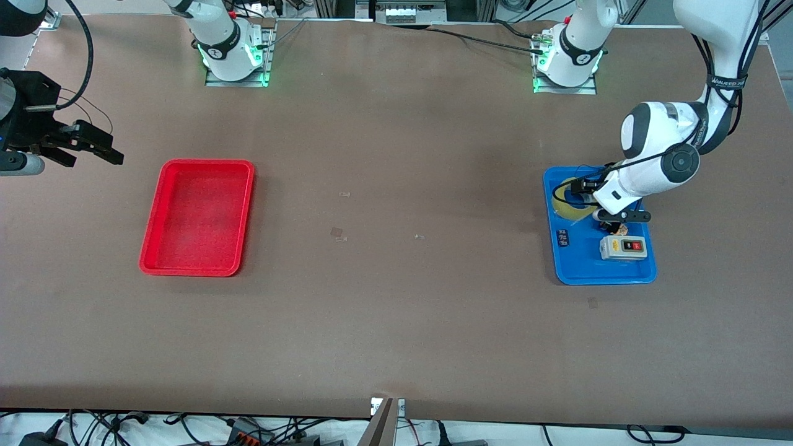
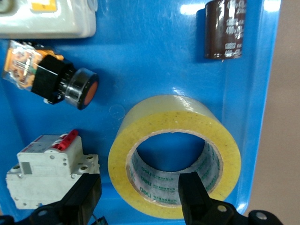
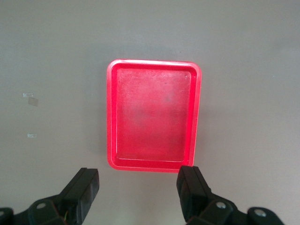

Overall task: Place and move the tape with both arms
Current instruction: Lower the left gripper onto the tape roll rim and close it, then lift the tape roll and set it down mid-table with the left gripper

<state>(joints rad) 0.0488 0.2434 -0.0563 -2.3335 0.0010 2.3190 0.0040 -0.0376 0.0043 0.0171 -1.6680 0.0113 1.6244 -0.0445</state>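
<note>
The tape (image 2: 174, 119), a yellowish ring, lies flat in the blue tray (image 2: 154, 51) at the left arm's end of the table; the front view shows part of it (image 1: 570, 214) under the wrist. My left gripper (image 2: 138, 194) is low in the tray and open. One finger (image 2: 194, 193) is inside the tape's hole, the other (image 2: 82, 197) is outside the ring beside a white breaker. In the front view the left gripper (image 1: 591, 204) is mostly hidden by its wrist. My right gripper (image 1: 93, 147) waits, open and empty, in the air at the right arm's end of the table.
The blue tray (image 1: 604, 279) also holds a grey switch box (image 1: 622, 248), an orange push button (image 2: 51, 79), a white breaker (image 2: 47, 173) and a dark capacitor (image 2: 226, 30). An empty red tray (image 1: 152, 217) lies toward the right arm's end and shows in the right wrist view (image 3: 111, 117).
</note>
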